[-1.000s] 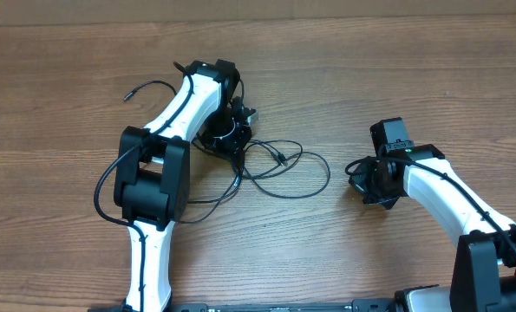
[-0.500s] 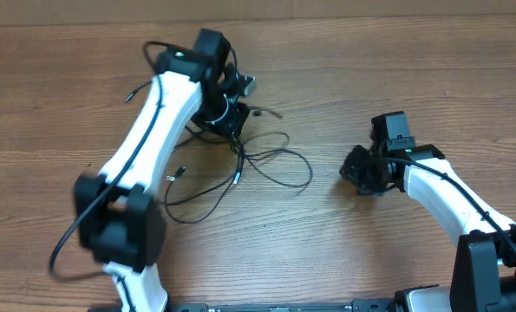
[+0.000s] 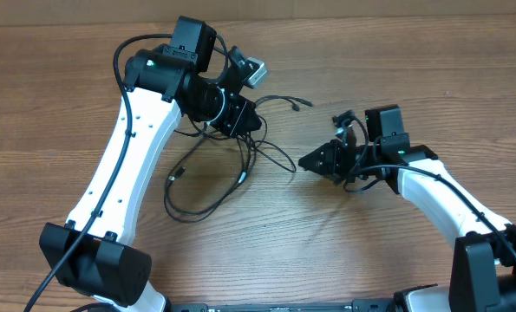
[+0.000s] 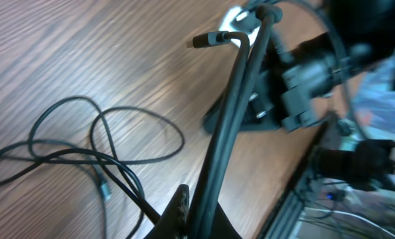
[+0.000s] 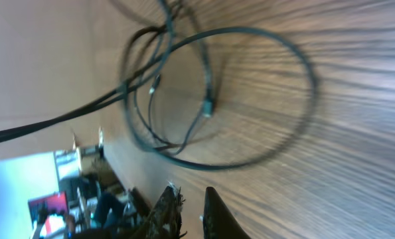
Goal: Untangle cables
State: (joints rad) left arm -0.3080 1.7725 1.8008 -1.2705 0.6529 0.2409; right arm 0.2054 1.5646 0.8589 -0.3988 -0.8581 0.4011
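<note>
Black cables: two strands clamped in closed left fingers; loops near right fingers, opening unclear.

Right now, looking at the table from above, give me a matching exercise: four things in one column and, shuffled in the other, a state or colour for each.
Things:
1. left gripper
2. right gripper
3. cables
4. table

States:
A. brown wood grain
B. thin, black, looping loosely
C. clamped on the cables
D. nothing between its fingers

Pairs: 1-C, 2-D, 3-B, 4-A
</note>
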